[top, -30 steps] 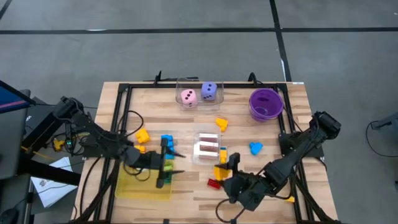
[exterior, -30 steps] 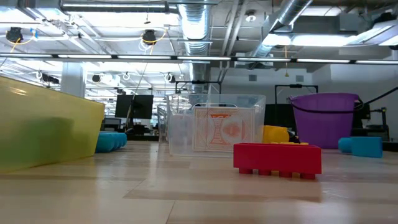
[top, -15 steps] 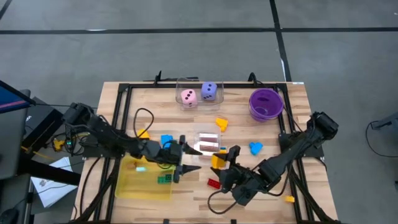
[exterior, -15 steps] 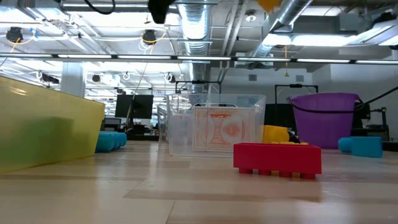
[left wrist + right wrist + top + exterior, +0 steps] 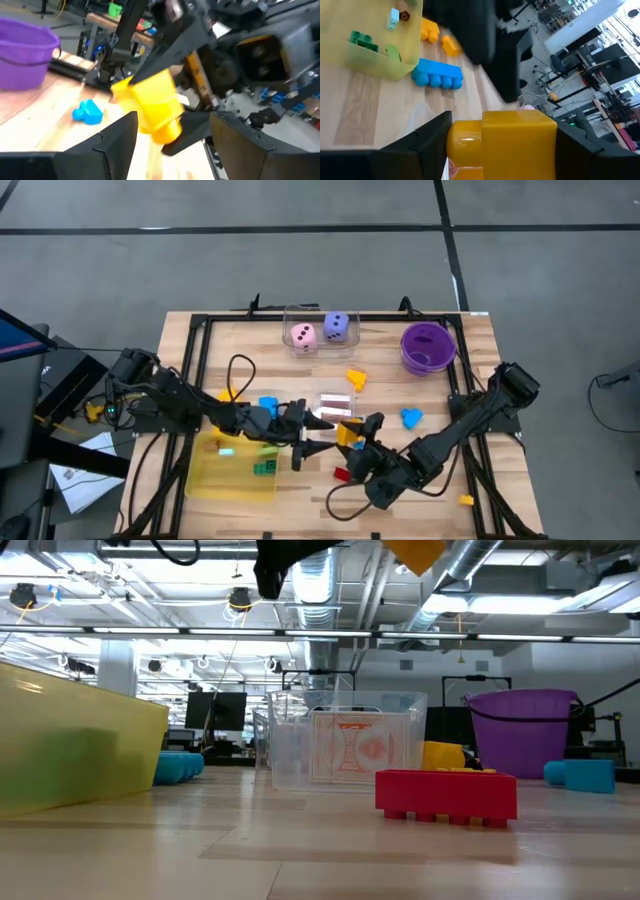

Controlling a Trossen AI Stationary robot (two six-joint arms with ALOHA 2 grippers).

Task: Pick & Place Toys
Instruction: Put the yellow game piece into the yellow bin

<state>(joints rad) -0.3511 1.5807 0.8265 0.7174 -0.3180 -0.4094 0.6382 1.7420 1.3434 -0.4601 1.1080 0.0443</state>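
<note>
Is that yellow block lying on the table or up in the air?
In the air. The right pincer grips the yellow block above the wooden table; the low view shows it high overhead.

Overhead ceiling lights (image 5: 240, 602) lit the scene brightly and evenly; shadows were soft. Both wrist views were motion-blurred.

Since a second ago the left end effector (image 5: 312, 430) has swung off the yellow tray (image 5: 205, 482) toward the worktop's middle, leaving its green brick (image 5: 264, 468) inside. The right end effector (image 5: 362, 430) has carried its already raised yellow brick (image 5: 349, 434) toward the left one, fingers almost meeting.
</note>
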